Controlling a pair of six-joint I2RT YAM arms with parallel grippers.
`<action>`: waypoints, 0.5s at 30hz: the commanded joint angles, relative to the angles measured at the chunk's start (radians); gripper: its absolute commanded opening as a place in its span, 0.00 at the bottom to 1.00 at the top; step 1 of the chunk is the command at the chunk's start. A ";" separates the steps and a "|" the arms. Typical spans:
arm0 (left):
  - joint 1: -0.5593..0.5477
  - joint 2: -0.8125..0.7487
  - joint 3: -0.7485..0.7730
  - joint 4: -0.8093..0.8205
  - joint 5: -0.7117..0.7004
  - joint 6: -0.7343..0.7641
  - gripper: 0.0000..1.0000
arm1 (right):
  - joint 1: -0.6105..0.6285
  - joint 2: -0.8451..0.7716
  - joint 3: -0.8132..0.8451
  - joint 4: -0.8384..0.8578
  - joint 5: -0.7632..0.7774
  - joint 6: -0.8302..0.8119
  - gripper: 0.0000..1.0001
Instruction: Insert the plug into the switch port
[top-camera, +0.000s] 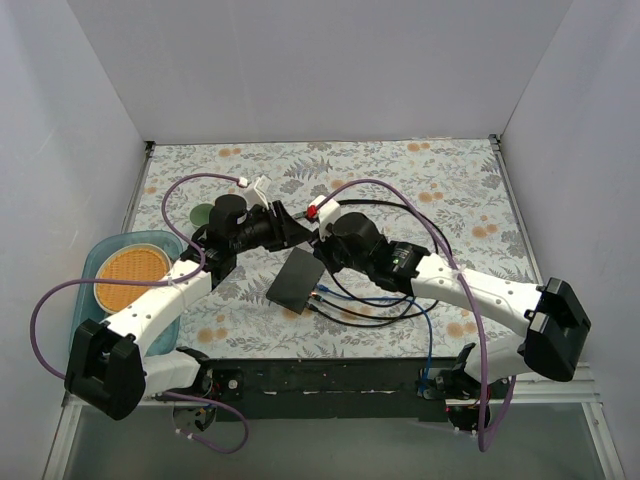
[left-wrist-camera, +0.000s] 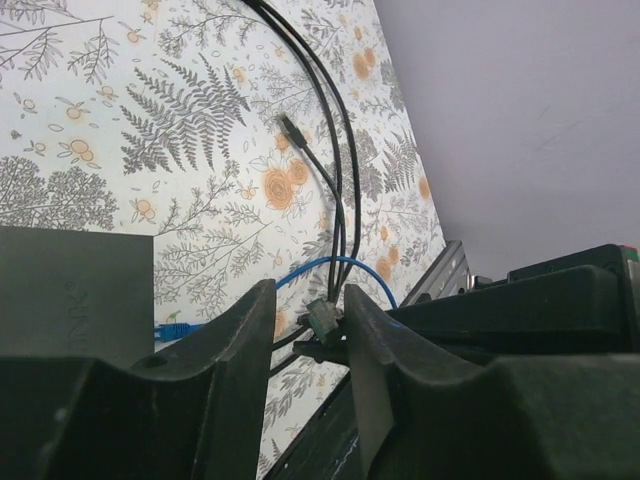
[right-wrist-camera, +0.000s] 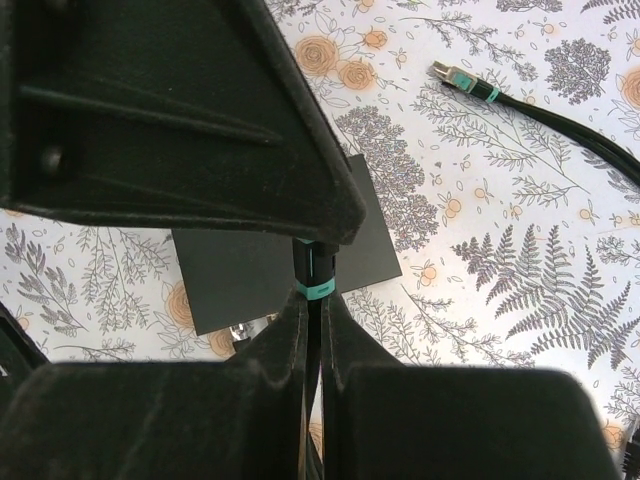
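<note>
Top view: shallow teal tray (top-camera: 92, 262) at the table's left edge, rounded corners. It holds one round orange disc (top-camera: 130, 275) with a pale rim; its surface is finely speckled and the material is unclear. Nothing else in the tray shows.

Cloth (top-camera: 400, 180) over the table: pale, printed with grey ferns and orange flowers. The box (top-camera: 295, 280) lies flat on it mid-table, turned at an angle: a dark grey matt rectangle with sharp corners. Both arms reach in above its far end.

Right wrist view: right claw (right-wrist-camera: 313, 306) is pinched almost closed on the plug (right-wrist-camera: 313, 286), a thin black stem with a teal ring, held upright between the finger pads. The plug's tip is hidden behind a big black wedge overhead, so contact with the box cannot be told. A spare plug (right-wrist-camera: 455, 77), metal-tipped with a teal band, lies loose on the cloth well apart from the box.

Left wrist view: left claw (left-wrist-camera: 310, 298) is parted with a moderate gap. A small dark connector shows in that gap, and whether the fingers touch it cannot be told. A blue cable (left-wrist-camera: 330, 264) loops nearby, its end just beside the box edge. Black cables (left-wrist-camera: 330, 120) run across the cloth.

Sockets on the box's edges are not discernible from any view.
</note>
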 joint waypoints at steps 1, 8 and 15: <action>-0.010 0.024 0.036 0.031 -0.034 -0.010 0.18 | 0.018 0.003 0.050 0.020 0.007 -0.023 0.01; -0.016 -0.001 0.012 0.051 -0.052 -0.015 0.00 | 0.022 0.013 0.061 0.003 0.031 -0.010 0.16; -0.016 -0.118 -0.077 0.128 -0.095 -0.039 0.00 | -0.025 -0.094 -0.026 0.113 -0.093 0.010 0.71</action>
